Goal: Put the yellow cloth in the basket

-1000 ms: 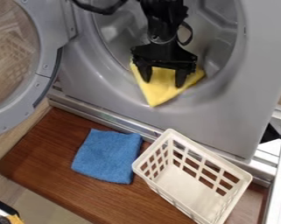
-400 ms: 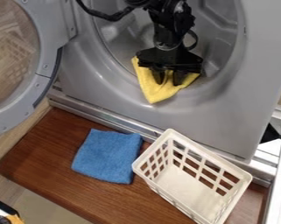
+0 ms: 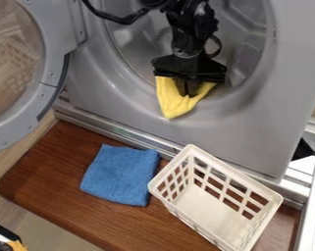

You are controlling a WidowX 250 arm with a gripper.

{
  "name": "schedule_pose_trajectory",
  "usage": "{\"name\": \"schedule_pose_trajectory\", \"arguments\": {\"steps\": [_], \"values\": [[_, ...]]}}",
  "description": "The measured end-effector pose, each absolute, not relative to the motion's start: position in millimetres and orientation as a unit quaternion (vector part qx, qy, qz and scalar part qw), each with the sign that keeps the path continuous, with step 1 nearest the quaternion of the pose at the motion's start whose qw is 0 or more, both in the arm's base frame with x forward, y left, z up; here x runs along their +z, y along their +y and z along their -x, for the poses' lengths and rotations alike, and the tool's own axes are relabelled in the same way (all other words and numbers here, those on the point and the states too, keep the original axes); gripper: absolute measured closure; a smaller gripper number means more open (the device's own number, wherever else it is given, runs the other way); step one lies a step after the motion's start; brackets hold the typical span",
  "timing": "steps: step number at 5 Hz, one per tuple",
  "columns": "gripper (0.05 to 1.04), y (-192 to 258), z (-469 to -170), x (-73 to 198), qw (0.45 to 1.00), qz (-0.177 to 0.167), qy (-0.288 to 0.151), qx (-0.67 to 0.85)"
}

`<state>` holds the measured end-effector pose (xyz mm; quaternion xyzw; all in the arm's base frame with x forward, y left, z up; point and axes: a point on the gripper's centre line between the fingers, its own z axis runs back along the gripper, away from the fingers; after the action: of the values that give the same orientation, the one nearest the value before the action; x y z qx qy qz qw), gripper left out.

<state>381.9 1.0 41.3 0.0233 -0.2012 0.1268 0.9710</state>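
basket (image 3: 236, 171): upright on the board (image 3: 61, 169), ready.
yellow cloth (image 3: 172, 104): at the washer opening (image 3: 233, 100), now bunched; outside the basket.
gripper (image 3: 187, 90): fingers have narrowed onto the cloth; i judge it gripped, lift next.

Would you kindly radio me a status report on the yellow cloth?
Gripper at opening of washer, jaws closed on yellow cloth. Not yet in basket. Blue cloth beside basket, seemingly out of the way.

Cloths, quantity two: one yellow cloth (image 3: 176, 104), one blue cloth (image 3: 121, 175). Basket (image 3: 209, 211), quantity one. Washing machine (image 3: 186, 137), quantity one. Machine door (image 3: 52, 63), quantity one.
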Motion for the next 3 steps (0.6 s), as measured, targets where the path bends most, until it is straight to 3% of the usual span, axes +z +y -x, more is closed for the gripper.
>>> {"name": "schedule_pose_trajectory", "arguments": {"steps": [3], "values": [[1.032, -7.6, -371.2, 72.4, 0.968, -0.019, -0.216, 0.126]]}}
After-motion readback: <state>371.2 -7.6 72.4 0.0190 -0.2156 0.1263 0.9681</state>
